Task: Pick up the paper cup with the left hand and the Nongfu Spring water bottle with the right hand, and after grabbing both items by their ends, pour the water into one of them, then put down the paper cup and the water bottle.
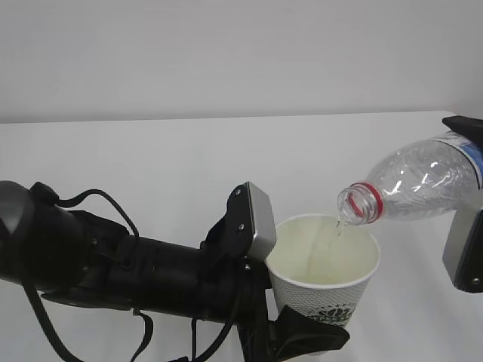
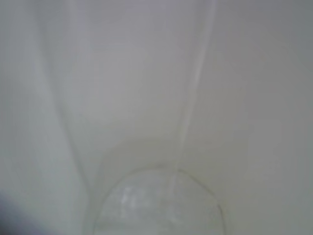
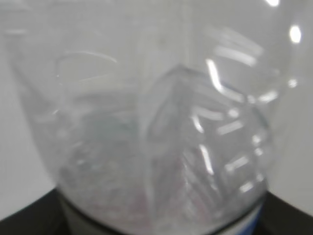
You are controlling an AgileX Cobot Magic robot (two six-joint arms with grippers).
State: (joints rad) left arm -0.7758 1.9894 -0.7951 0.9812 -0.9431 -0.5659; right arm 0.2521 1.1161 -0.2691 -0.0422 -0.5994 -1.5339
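Left hand (image 1: pixel 306 332), nearest camera, clamps paper cup (image 1: pixel 324 283) at base, cup upright, lifted. Right hand (image 1: pixel 468 204) grips Nongfu Spring water bottle (image 1: pixel 419 181) at bottom end, bottle tilted, mouth over cup rim. Thin stream of water (image 2: pixel 188 117) runs into cup centre. Hold cup level; keep tilt shallow, mouth inside rim line; avoid splash.

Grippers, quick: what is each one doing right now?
Left gripper: closed on the paper cup, held upright.
Right gripper: closed on the Nongfu Spring water bottle, tilted, its mouth over the cup.
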